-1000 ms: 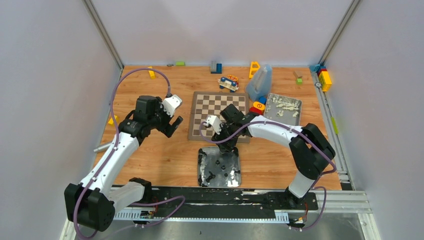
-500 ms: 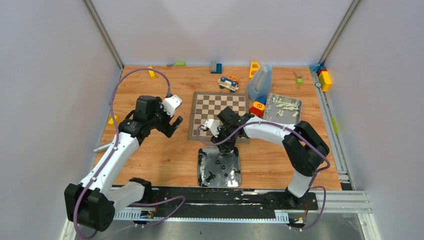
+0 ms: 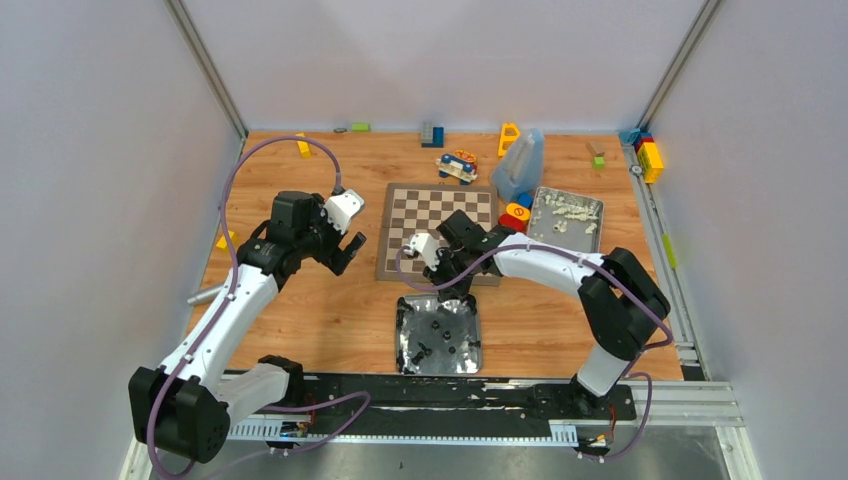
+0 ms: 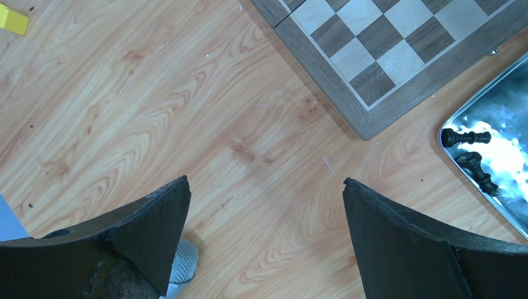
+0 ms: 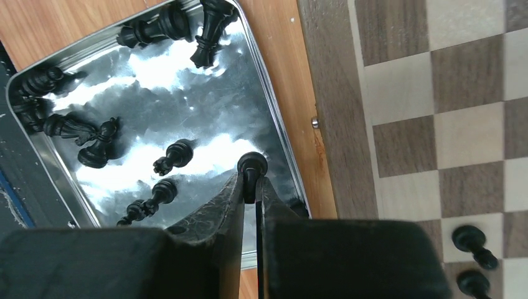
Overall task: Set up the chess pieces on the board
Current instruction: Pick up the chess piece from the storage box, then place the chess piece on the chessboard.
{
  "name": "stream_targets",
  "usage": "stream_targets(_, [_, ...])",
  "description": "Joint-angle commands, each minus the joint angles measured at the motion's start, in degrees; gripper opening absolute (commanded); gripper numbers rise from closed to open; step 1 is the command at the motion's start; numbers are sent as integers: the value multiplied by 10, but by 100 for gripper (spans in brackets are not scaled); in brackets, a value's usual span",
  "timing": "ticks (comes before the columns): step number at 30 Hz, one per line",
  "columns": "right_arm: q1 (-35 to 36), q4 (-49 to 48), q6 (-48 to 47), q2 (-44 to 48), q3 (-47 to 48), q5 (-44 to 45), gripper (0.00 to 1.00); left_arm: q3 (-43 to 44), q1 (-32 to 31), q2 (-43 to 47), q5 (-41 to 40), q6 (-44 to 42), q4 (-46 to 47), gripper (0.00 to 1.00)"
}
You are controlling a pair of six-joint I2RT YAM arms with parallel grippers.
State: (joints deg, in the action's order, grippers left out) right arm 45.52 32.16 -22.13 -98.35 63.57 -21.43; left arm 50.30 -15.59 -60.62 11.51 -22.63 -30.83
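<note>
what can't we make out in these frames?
- Right wrist: held chess piece shows only its round base and part of its stem; right gripper hides the rest, so type unknown.
- Top external: chess pieces in the tray too small to identify.
- Left wrist: tray cut off by the right edge.

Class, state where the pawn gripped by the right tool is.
Right wrist view: the pawn is pinched in the right tool, at the rim of the silver tray nearest the chessboard.
</note>
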Motion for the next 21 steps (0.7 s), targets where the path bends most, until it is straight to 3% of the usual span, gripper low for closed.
stream_targets(1, [-3, -2, -2, 53, 6, 15, 0, 0, 4, 9, 9, 5, 14, 100])
stream_targets(10, [-65, 6, -6, 75, 18, 86, 0, 0, 4, 10, 11, 5, 13, 100])
stream_targets(21, [-100, -3, -4, 29, 33, 134, 0, 0, 4, 9, 12, 5, 12, 100])
